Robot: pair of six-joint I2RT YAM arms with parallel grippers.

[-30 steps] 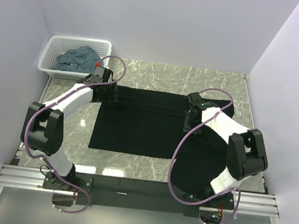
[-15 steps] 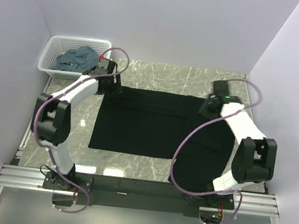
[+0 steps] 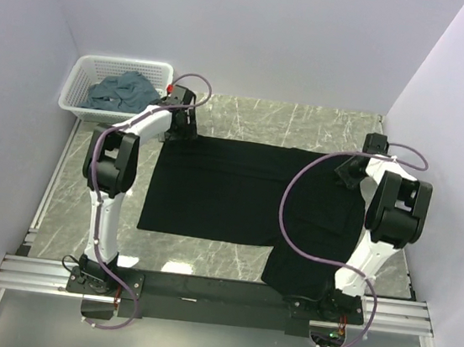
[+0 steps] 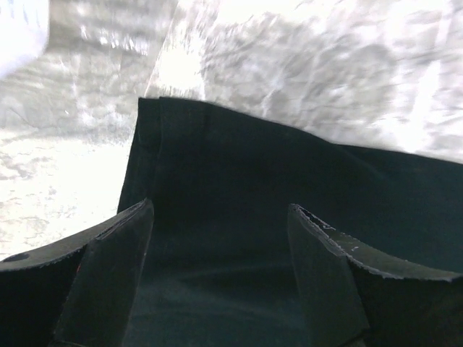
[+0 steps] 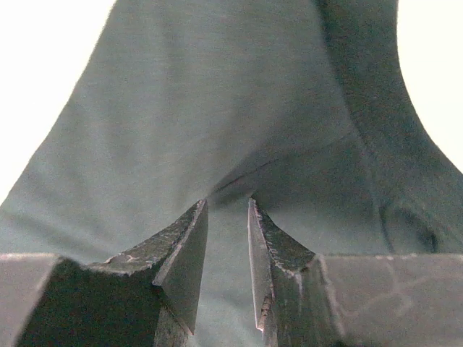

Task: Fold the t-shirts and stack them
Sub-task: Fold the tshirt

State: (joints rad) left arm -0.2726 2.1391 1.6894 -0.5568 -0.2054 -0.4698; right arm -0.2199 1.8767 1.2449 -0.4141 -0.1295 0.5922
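The large black t-shirt (image 3: 221, 189) lies spread flat on the marble table, its right part reaching down to the near edge. My left gripper (image 3: 179, 125) hovers over the shirt's far left corner. In the left wrist view it (image 4: 221, 210) stands wide open with the black cloth (image 4: 275, 173) below and nothing between its fingers. My right gripper (image 3: 353, 170) is at the shirt's far right edge. Its jaws (image 5: 226, 202) are narrowly parted over the cloth (image 5: 217, 108), with a small crease just ahead of the tips. Slate blue-grey t-shirts (image 3: 122, 91) lie crumpled in the basket.
The white lattice basket (image 3: 83, 79) stands in the far left corner against the walls. Bare marble table (image 3: 289, 121) shows behind the shirt and to its left. Walls close in on both sides and the back.
My right arm swung from the shirt's middle to its far right edge and its jaws parted. My left arm reached farther back to the far left corner, staying open.
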